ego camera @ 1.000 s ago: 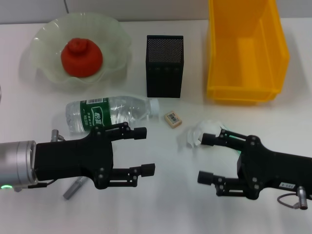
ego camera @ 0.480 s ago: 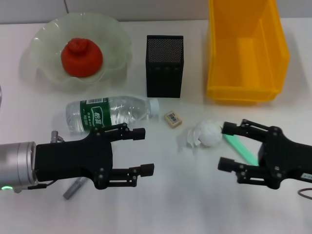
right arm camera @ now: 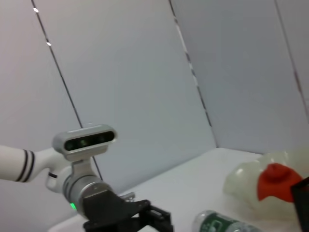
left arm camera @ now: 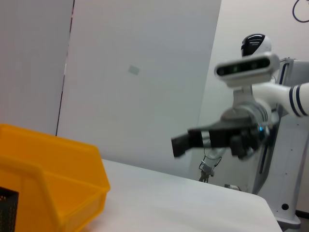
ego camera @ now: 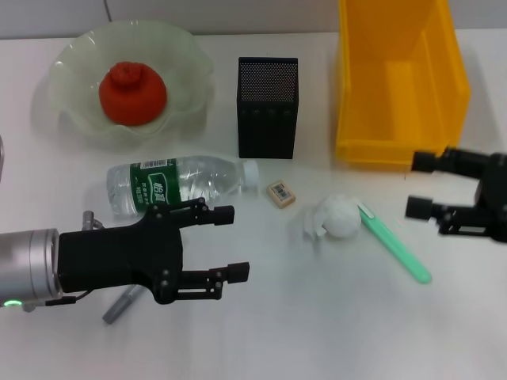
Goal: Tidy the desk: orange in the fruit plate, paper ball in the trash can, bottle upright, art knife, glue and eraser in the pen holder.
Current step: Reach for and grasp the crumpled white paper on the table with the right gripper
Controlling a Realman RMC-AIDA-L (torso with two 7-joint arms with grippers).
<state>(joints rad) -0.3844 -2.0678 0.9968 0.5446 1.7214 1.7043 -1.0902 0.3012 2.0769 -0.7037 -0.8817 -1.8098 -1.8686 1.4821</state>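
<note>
A: Claws?

B: Both released, nothing held. My right gripper [ego camera: 421,184] hovers just in front of the glossy yellow trash can [ego camera: 400,79] rim. My left gripper [ego camera: 232,243] is near the desk's front.

A: Paper ball?

B: Crumpled white paper ball [ego camera: 336,217] lies w/ the slim green art knife [ego camera: 394,243] touching it, between my claws, nearer the right. Clear ribbed bottle [ego camera: 181,181] lies on its side just beyond my left fingers. Bare white desk [ego camera: 317,317] below.
</note>
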